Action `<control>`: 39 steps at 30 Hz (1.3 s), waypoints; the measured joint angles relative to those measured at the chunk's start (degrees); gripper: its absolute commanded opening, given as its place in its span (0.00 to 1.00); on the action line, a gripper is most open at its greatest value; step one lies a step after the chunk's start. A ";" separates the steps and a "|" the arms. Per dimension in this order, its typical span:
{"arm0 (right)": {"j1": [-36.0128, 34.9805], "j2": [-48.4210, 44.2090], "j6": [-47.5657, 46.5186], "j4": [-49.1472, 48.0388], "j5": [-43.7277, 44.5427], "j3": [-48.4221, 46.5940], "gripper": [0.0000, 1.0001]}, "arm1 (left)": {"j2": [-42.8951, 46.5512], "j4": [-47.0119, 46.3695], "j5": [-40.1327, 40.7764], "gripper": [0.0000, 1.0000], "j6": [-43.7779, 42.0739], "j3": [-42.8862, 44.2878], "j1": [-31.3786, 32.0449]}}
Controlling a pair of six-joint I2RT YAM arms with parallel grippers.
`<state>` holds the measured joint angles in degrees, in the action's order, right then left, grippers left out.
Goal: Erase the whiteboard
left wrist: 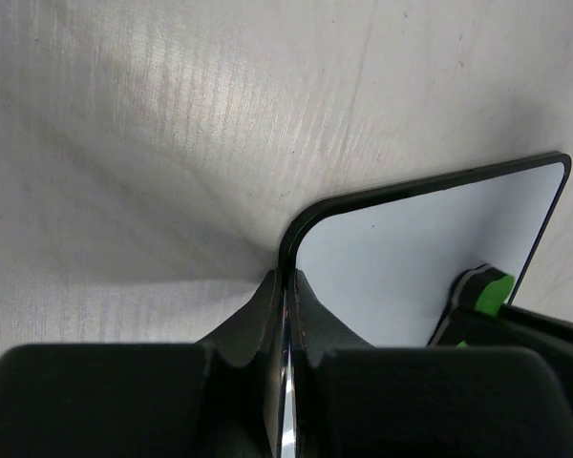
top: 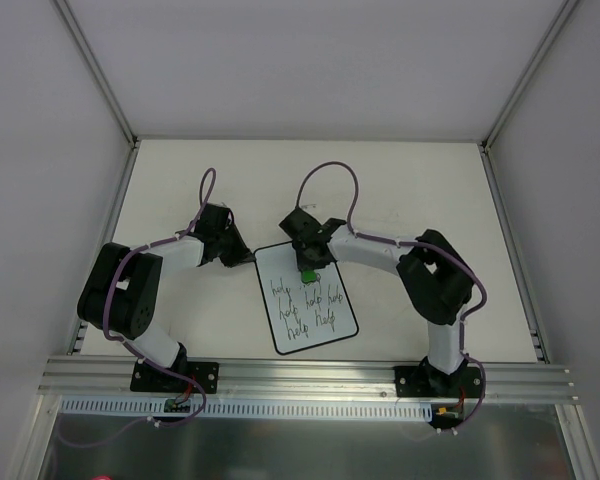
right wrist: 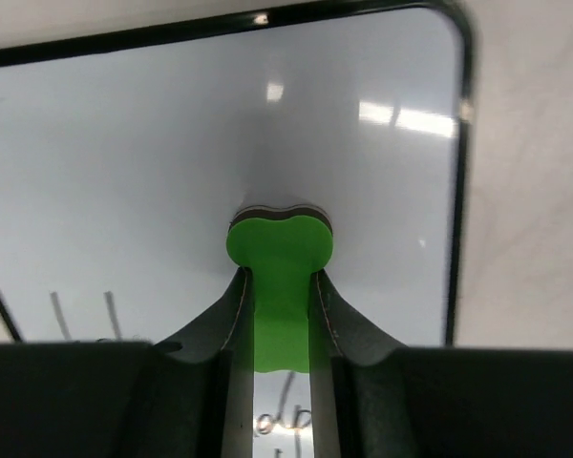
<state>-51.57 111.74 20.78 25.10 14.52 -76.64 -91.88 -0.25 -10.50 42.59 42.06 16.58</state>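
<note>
The whiteboard (top: 312,300) lies flat in the middle of the table, with black handwritten words over its lower part and a wiped top strip. My left gripper (top: 248,258) is shut on its top-left corner; in the left wrist view the fingers (left wrist: 310,310) pinch the black edge of the whiteboard (left wrist: 411,258). My right gripper (top: 307,270) is shut on the green bone-shaped eraser (top: 307,272) and presses it on the board's upper part. In the right wrist view the eraser (right wrist: 280,258) sits between the fingers on the whiteboard (right wrist: 153,162), with writing below it.
White walls with metal corner posts (top: 95,70) enclose the table. An aluminium rail (top: 300,375) runs along the near edge by the arm bases. Bare table (top: 430,190) lies behind and beside the board.
</note>
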 measured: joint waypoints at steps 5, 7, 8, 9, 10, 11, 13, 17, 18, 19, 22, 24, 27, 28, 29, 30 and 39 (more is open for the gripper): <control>4.57 -2.47 0.02 1.09 1.44 3.02 0.00 | 0.00 0.00 0.00 0.00 0.00 0.00 0.00; 4.92 -2.49 0.00 1.20 1.68 2.97 0.00 | 0.00 -0.02 0.00 0.00 0.00 0.00 0.02; 4.63 -2.47 -0.04 1.22 2.16 2.93 0.00 | 0.00 -0.02 0.02 0.00 0.00 0.00 0.02; 4.28 -2.43 -0.07 1.25 2.67 2.89 0.00 | 0.00 0.00 0.00 0.00 0.00 0.00 0.02; 3.87 -2.25 -0.07 1.57 3.21 2.56 0.00 | 0.00 -0.02 0.02 0.00 0.02 0.00 0.02; 3.30 -1.88 -0.20 2.10 3.69 2.01 0.00 | 0.00 0.00 0.02 0.00 0.00 0.00 0.02; 2.01 -0.98 -0.26 2.97 4.39 0.85 0.00 | 0.00 0.00 0.02 0.00 0.02 0.00 0.02; -1.92 0.90 -0.24 3.93 4.55 -1.97 0.00 | 0.00 0.00 0.02 0.00 0.02 0.00 0.02; -2.97 1.29 -0.24 4.07 4.42 -2.51 0.01 | 0.00 0.00 0.02 0.00 0.02 0.00 0.02; -3.91 1.60 -0.24 4.11 4.31 -2.97 0.00 | 0.00 0.00 0.02 0.00 0.02 0.00 0.02; -5.57 1.97 -0.24 4.20 4.11 -3.50 0.00 | 0.00 0.02 0.02 0.00 0.02 0.00 0.02; -5.75 1.99 -0.20 4.20 4.13 -3.52 0.00 | 0.00 0.02 0.02 0.00 0.02 0.00 0.02; -5.35 1.97 0.09 4.15 3.69 -3.39 0.00 | 0.00 0.02 0.02 0.00 0.02 0.00 0.02; -5.18 1.86 0.20 3.98 3.58 -3.15 0.00 | 0.00 0.02 0.02 0.00 0.02 0.00 0.02; -4.98 1.64 0.28 3.65 3.34 -2.78 0.00 | 0.00 0.02 0.02 0.00 0.02 0.00 0.02; -4.74 1.31 0.50 3.21 3.13 -2.25 0.00 | 0.00 0.02 0.02 0.00 0.02 0.00 0.02; 2.38 -4.17 1.25 0.57 2.82 5.53 0.00 | 0.00 0.00 0.02 0.00 0.02 0.00 0.24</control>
<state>-49.19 107.57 22.02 25.67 17.34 -71.11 -91.88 -0.25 -10.48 42.61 42.06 16.82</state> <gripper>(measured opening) 0.228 0.017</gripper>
